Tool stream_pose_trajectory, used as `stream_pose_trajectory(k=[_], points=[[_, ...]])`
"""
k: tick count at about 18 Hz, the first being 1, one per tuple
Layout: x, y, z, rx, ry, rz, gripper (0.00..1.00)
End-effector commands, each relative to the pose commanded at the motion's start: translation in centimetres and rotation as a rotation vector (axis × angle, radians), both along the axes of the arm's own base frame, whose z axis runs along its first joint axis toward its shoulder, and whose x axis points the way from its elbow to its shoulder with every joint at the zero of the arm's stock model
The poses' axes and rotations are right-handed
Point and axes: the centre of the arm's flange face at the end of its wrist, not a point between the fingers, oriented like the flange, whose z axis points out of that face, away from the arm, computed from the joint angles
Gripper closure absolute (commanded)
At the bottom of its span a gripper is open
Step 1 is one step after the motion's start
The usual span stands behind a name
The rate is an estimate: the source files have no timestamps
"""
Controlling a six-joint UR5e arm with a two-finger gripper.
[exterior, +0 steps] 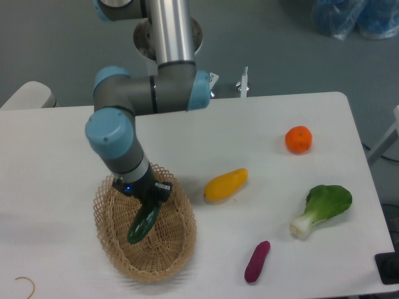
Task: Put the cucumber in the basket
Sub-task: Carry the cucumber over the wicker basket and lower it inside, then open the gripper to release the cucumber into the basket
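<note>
Soft, even overhead light on my table, only faint shadows under the produce; a mild sheen on my arm; everything slightly soft-focused

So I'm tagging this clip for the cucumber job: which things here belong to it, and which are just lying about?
Part of the job:
- cucumber, held over the basket
- basket
- end effector, gripping the cucumber

Just lying about:
- orange
- yellow mango
- bok choy
- purple eggplant
</note>
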Motion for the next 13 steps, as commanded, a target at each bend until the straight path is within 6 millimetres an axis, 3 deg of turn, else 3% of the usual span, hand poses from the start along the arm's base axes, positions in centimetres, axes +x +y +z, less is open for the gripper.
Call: stream_pose_trajectory(k=[4, 6, 7, 9, 13], points=[[0.3, -0.1, -1.2, -0.016, -0.009, -0.003, 0.71], [0.2, 0.0, -1.3, -0.016, -0.009, -0.005, 0.65], [0.2, 0.1, -1.2, -0.014, -0.008, -0.008, 0.52], [-0.2, 0.1, -0.7, -0.021, 0.02, -0.015, 0.0], [-0.7, 0.9, 1.6, 0.018, 0.051, -0.011, 0.0]])
